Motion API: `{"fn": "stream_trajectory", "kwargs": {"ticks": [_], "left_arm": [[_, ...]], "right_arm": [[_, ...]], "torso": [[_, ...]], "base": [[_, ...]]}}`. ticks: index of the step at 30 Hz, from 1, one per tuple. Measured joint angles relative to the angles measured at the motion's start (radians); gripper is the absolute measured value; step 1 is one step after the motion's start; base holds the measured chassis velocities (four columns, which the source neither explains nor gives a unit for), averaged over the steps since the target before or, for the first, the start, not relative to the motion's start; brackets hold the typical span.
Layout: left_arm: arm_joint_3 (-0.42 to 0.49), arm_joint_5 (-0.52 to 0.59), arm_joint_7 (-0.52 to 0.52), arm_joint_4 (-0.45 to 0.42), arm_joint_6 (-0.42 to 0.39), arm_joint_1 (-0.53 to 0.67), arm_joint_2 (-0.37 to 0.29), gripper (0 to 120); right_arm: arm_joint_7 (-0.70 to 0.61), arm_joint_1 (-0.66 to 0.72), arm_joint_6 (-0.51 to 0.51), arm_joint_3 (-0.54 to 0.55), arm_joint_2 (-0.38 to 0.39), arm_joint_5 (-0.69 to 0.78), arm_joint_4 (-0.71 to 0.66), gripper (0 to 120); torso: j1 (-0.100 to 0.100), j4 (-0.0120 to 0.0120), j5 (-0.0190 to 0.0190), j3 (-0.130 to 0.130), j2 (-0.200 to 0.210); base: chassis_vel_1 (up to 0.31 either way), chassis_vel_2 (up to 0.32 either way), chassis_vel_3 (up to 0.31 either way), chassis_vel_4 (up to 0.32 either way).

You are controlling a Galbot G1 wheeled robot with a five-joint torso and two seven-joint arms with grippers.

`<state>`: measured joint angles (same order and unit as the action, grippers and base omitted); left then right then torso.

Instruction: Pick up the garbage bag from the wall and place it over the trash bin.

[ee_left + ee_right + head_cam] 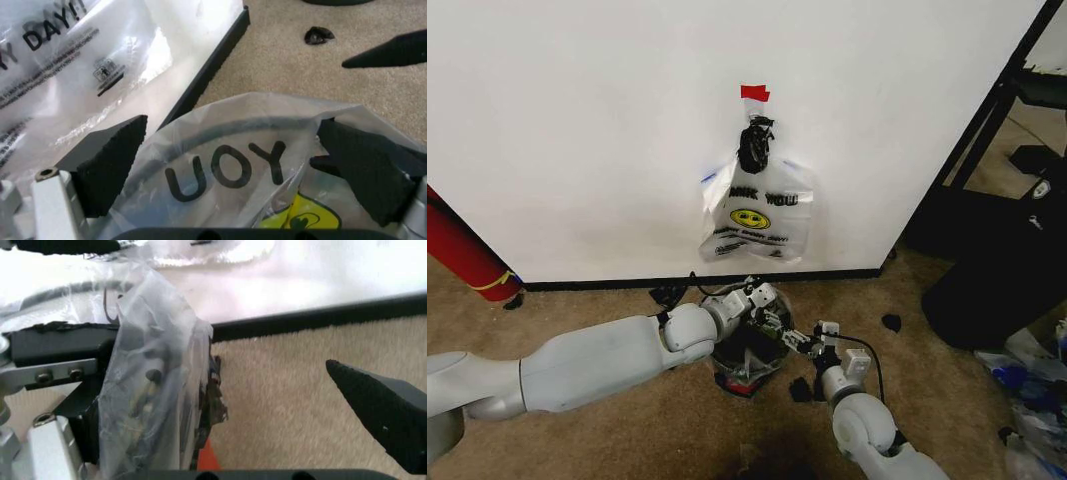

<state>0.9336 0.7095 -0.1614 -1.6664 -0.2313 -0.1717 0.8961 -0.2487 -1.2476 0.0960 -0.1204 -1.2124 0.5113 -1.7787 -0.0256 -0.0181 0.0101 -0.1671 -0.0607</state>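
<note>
A garbage bag (pixel 227 170) with black "YOU" letters and a yellow smiley lies draped over the rim of the small black trash bin (pixel 745 368), which has a red base. My left gripper (pixel 765 306) is at the bin's wall-side rim, open, its fingers (pixel 107 165) spread on either side of the bag. At the bin's right rim my right gripper (pixel 803 340) is open too; bag film (pixel 153 390) covers one finger (pixel 393 415) is bare over the carpet. More such bags (pixel 757 215) hang from a hook on the wall (pixel 577 130) under red tape (pixel 754 93).
A black baseboard (pixel 607 283) runs along the wall. A red cylinder (pixel 462 250) leans at the left. Black furniture (pixel 997 260) and loose plastic bags (pixel 1027 390) crowd the right. Small black scraps (pixel 890 322) lie on the tan carpet.
</note>
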Motion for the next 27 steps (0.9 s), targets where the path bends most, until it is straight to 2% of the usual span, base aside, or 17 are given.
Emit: {"fn": "stream_trajectory", "kwargs": {"ticks": [9,15,21,27], "left_arm": [[0.005,0.005,-0.002,0.001,-0.004,0.012,0.003,99],[0.008,0.006,-0.002,0.002,-0.005,0.014,0.005,99],[0.007,0.014,-0.004,-0.003,-0.006,0.016,0.0,99],[-0.023,0.09,-0.028,-0.075,-0.034,0.008,-0.031,100]], "right_arm": [[0.072,-0.01,-0.107,0.012,0.007,-0.198,0.031,100],[0.095,-0.017,-0.135,0.016,0.012,-0.254,0.034,100],[0.106,-0.032,-0.148,0.012,0.022,-0.255,0.023,100],[0.106,-0.058,-0.13,-0.009,0.034,-0.147,-0.013,100]], "torso": [[0.0,0.0,-0.0001,0.0,0.0],[0.0,0.0,-0.0001,0.0,0.0],[0.0,-0.0001,0.0,0.0,0.0],[0.0,-0.0001,-0.0001,0.0,0.0]], "base": [[0.0,0.0,0.0,0.0],[0.0,0.0,0.0,0.0],[0.0,0.0,0.0,0.0],[0.0,0.0,0.0,0.0]]}}
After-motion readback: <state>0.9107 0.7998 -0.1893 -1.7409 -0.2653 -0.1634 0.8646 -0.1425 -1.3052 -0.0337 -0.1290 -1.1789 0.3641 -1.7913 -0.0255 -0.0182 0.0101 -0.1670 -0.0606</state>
